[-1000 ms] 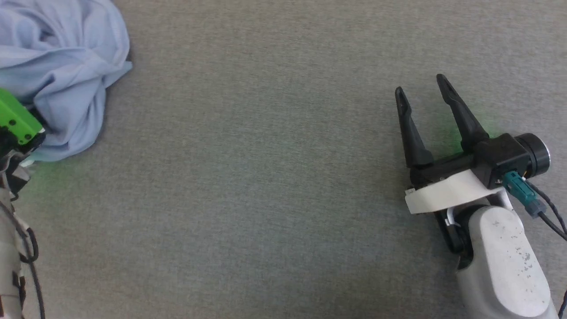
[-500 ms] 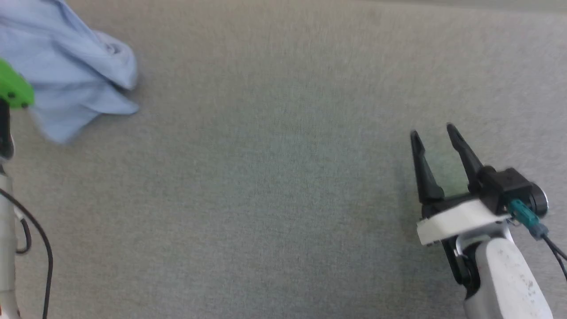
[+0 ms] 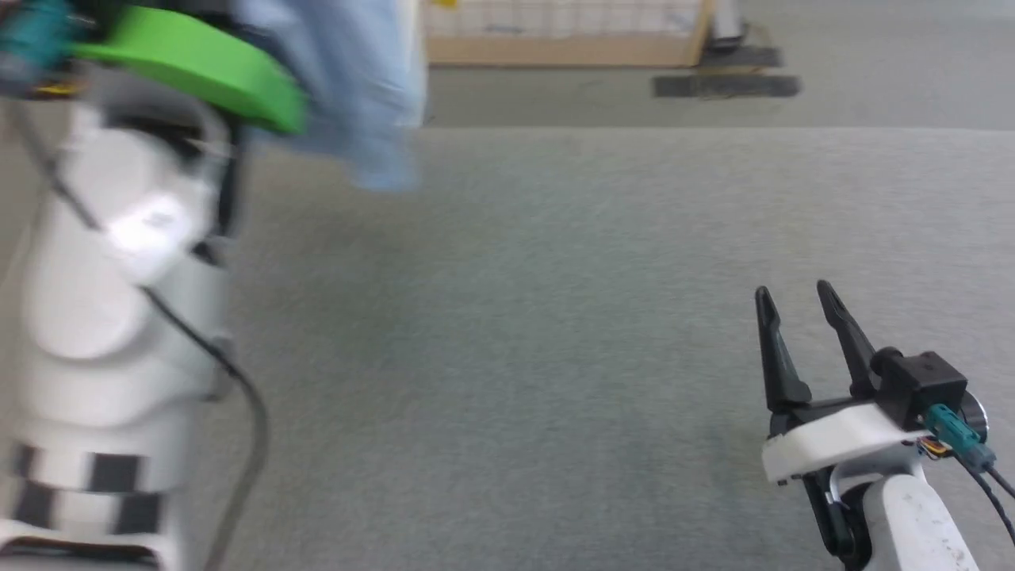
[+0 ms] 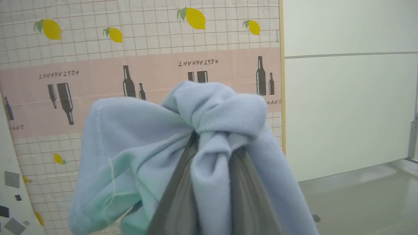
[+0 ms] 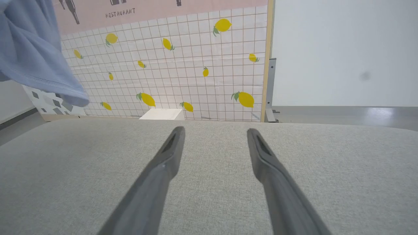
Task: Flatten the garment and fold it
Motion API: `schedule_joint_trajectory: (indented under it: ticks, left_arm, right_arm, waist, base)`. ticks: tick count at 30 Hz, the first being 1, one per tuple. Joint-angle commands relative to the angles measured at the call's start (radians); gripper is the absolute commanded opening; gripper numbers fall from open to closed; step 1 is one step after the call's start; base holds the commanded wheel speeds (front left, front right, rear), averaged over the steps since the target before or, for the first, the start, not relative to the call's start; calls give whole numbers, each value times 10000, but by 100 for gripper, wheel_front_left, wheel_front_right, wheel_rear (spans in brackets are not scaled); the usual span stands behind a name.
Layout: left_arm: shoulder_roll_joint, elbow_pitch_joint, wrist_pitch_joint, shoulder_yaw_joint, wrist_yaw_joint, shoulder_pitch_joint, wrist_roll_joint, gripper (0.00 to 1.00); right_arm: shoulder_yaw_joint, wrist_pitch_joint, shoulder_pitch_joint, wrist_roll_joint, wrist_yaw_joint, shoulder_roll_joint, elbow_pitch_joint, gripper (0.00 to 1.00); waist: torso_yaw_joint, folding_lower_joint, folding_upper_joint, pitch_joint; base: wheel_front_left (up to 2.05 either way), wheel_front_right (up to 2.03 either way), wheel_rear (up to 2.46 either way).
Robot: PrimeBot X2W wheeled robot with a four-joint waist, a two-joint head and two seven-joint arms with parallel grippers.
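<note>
Our left claw (image 4: pixel 215 143) is clamped narrow on a bunched fold of the light blue shirt (image 4: pixel 137 130), holding it up above the grey padded surface (image 3: pixel 515 333) before a lemon-print screen (image 5: pixel 196 65). Our right claw (image 3: pixel 794 290) stands wide and empty, well apart, low over that surface.

The word RESTAURANT (image 5: pixel 119 13) stands in dark capitals on the pink band (image 5: pixel 212 4) of the lemon-patterned panel (image 5: pixel 202 81). In the left wrist view this word stands upside down, twice, on the same band; lower down only the endings "RANT" and "ANT" are readable.
</note>
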Motion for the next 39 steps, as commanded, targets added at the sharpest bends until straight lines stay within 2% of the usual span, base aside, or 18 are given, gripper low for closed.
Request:
schedule_joint_trajectory:
  ticks: [1, 5, 9, 14, 17, 20, 22, 23, 24, 26, 29, 34, 36, 39]
  left_arm:
    - [-354, -73, 21, -206, -64, 249, -150, 0]
    - [-1331, 86, 345, -857, -254, 1098, -714, 0]
    - [-1932, 845, 1030, -1531, -428, 2134, -1262, 0]
    - [-2127, 2363, 3309, -2685, -687, 3265, -1722, 0]
    - [-1992, 3032, 4776, -3291, -788, 3687, -1747, 0]
    - [-1864, 3295, 5678, -3572, -799, 3989, -1824, 0]
    - [-1835, 3302, 6017, -3596, -726, 4172, -1941, 48]
    - [-1812, 3250, 6129, -3599, -680, 4251, -1981, 100]
    - [-1809, 3145, 6090, -3546, -636, 4305, -2032, 100]
    - [-1803, 2737, 5477, -3278, -460, 4371, -2077, 100]
    - [-1793, 1987, 3773, -2679, -74, 4475, -1990, 100]
    - [-1611, 943, 316, -1728, 446, 4703, -1475, 100]
    - [-1500, 733, -687, -1446, 559, 4868, -1347, 100]
    - [-1295, 582, -1624, -1090, 681, 5177, -1217, 100]
  right_arm:
    - [-63, -42, 172, -7, -15, -9, -44, 100]
    - [-235, 61, 355, -27, -15, -9, -184, 100]
    - [-266, 162, 465, -5, -15, -9, -334, 100]
    - [-124, 240, 534, 66, -15, -9, -416, 100]
    - [-51, 281, 573, 87, -15, -9, -399, 100]
    - [-1, 324, 611, 100, -15, -9, -363, 100]
    - [36, 362, 655, 85, -15, -9, -350, 100]
    - [46, 386, 686, 64, -15, -9, -355, 100]
    - [60, 413, 710, 44, -15, -9, -368, 100]
    - [69, 471, 752, -4, -15, -9, -404, 100]
    - [56, 534, 800, -61, -15, -9, -475, 100]
    - [56, 627, 884, -140, -15, -9, -620, 100]
    - [61, 666, 899, -172, -15, -9, -670, 100]
    - [88, 718, 888, -199, -15, -9, -727, 100]
  waist:
    - [-1031, 1, -1, -674]
    - [-1524, 1, -1, -703]
    - [-1944, 1, -1, -594]
    - [-2299, 1, -1, -462]
    - [-2390, 1, -1, -439]
    - [-2407, 1, -1, -473]
    - [-2353, 1, -1, -535]
    - [-2301, 1, -1, -578]
    - [-2252, 1, -1, -608]
    - [-2128, 1, -1, -688]
    - [-1898, 1, -1, -817]
    - [-1443, 1, -1, -990]
    - [-1272, 1, -1, -1042]
    - [-1076, 1, -1, -1082]
  base:
    - [0, 0, 0]
    - [0, 0, 0]
    - [0, 0, 0]
    - [0, 0, 0]
    - [0, 0, 0]
    - [0, 0, 0]
    - [0, 0, 0]
    - [0, 0, 0]
    - [0, 0, 0]
    - [0, 0, 0]
    - [0, 0, 0]
    - [0, 0, 0]
    - [0, 0, 0]
    - [0, 0, 0]
